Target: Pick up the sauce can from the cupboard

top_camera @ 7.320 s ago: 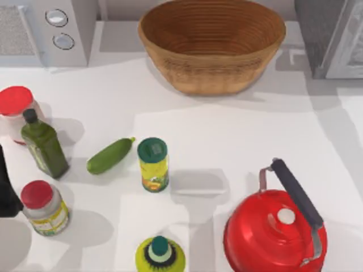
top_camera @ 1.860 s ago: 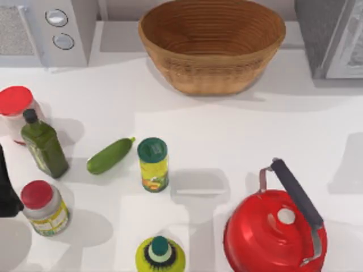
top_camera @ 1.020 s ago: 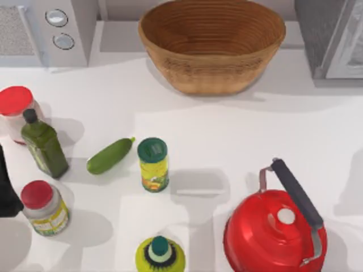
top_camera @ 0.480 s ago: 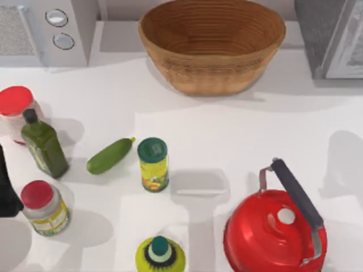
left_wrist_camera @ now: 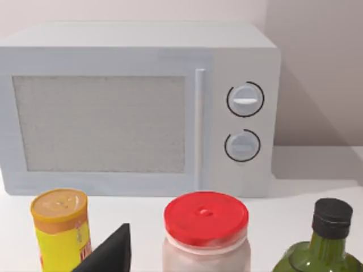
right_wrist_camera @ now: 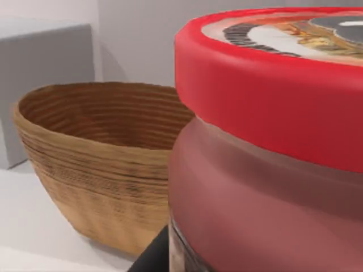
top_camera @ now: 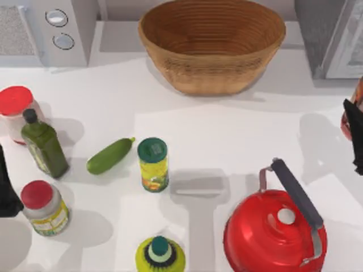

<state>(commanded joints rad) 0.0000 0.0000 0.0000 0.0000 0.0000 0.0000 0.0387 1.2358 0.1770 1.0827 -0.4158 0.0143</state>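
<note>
One tool of mine, the right tool (top_camera: 356, 136), is at the right edge of the bench (top_camera: 238, 136) and looks closed around the sauce can (right_wrist_camera: 272, 141), which hangs there in the air beside the woven basket (right_wrist_camera: 96, 164), so I think the pick-up is nearly done and next I just need to keep my squeeze firm and bring it away slowly. Up close the can is round and smooth, with a bright red rim, darker shiny sides and a pale picture on top. My left tool (top_camera: 7, 190) waits at the left edge by a red-lidded jar (top_camera: 42, 207), and I cannot tell how it stands.
</note>
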